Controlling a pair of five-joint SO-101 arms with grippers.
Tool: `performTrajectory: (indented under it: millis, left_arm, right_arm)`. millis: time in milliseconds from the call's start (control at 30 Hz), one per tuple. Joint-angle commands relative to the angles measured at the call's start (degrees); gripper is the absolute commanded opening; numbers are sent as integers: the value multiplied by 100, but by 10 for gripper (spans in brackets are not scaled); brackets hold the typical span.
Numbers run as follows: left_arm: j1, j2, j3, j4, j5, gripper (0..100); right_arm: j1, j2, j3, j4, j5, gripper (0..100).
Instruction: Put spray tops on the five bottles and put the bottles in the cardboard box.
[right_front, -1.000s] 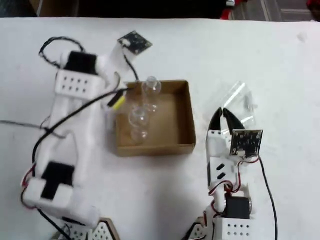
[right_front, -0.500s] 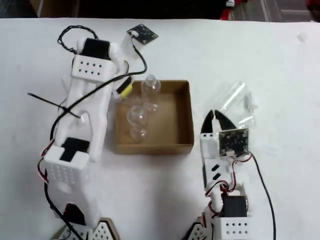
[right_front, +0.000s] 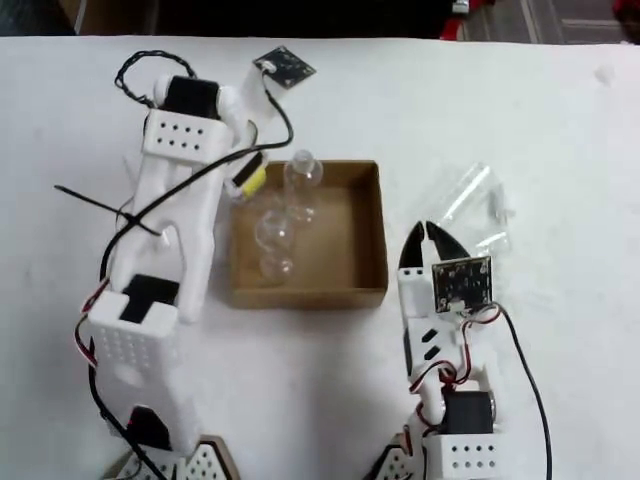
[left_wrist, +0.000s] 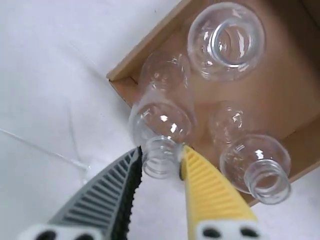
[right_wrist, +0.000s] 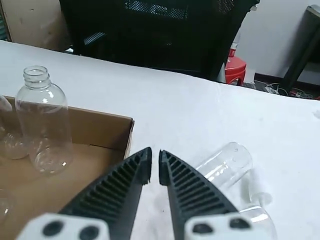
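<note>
White worktop (right_front: 560, 130) bearing an open cardboard box (right_front: 372, 230) at centre, with one arm on either side. The left gripper (left_wrist: 161, 152) sits over the box's far-left corner, its fingers clamped on the neck of a clear bottle (left_wrist: 162, 120) at that corner; a second bottle (left_wrist: 226, 40) and a third bottle (left_wrist: 255, 167), both uncapped, stand inside the box. The right gripper (right_wrist: 155, 157) hangs just right of the box, fingers slightly apart and holding nothing, with a loose bottle (right_wrist: 225, 162) lying on the worktop farther right.

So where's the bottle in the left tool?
In the left wrist view, the bottle sits at the cardboard box's corner, beside two other bottles.
</note>
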Motion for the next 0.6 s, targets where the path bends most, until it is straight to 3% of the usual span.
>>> performTrajectory:
  millis: [0,567]
  left_arm:
    - [13,-66,-316,-290,-79,120]
    - [40,-66,-316,-1046,-79,125]
  right_arm:
    - [-48,-22,-53,-127,62,18]
    - [-57,-22,-53,-127,70,18]
